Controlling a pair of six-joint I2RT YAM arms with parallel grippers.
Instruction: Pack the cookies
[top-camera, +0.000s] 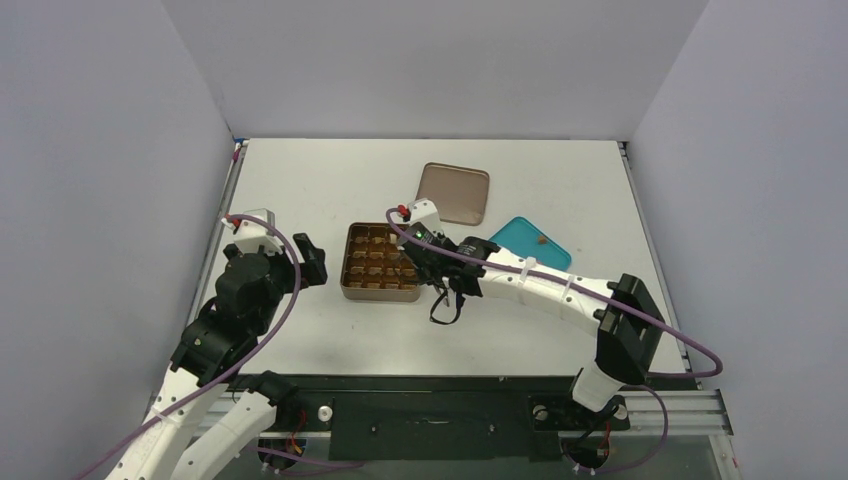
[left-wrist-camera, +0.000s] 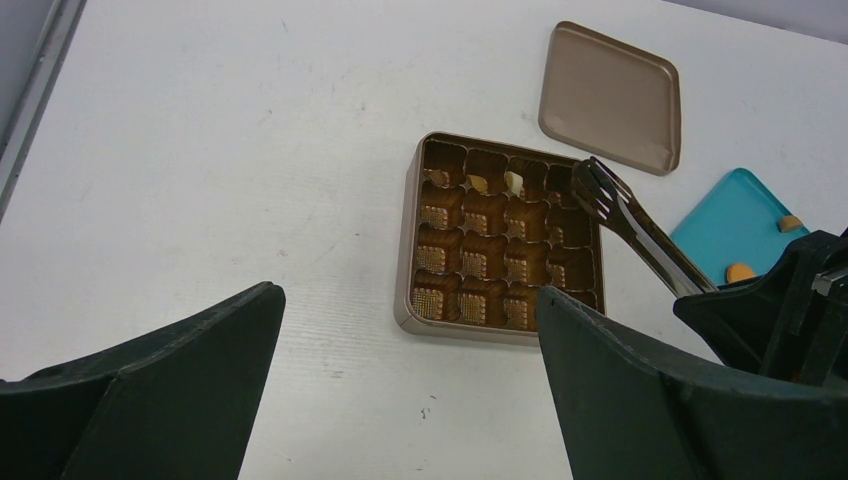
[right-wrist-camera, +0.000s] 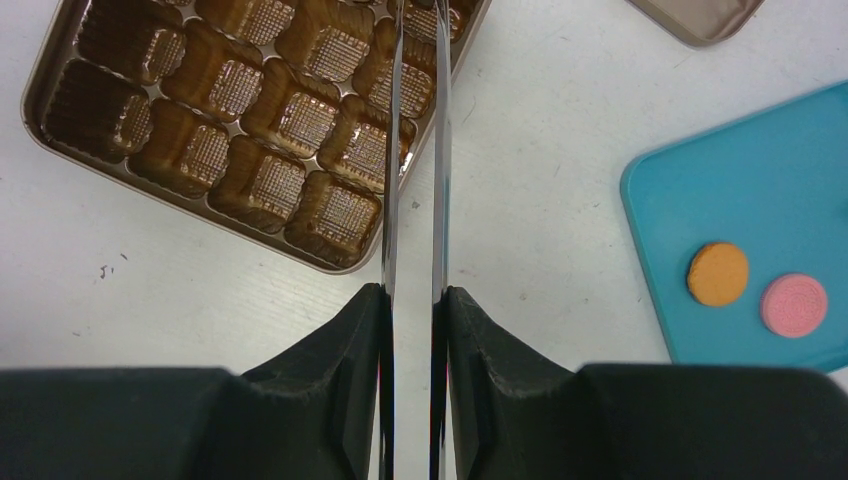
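Hand's (right-wrist-camera: 412, 300) tongs (right-wrist-camera: 438, 150) seemingly above tin's (right-wrist-camera: 265, 185) edge

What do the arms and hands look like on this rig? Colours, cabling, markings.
Left arm and right arm: white links, black joint housings, a purple cable running along each. Left hand has broad matte-black wedge fingers; right hand has the same black fingers. Near the right wrist sits a white module with a red cap and a green light.

Right hand (top-camera: 428, 258) over tin (top-camera: 380, 294) right edge.
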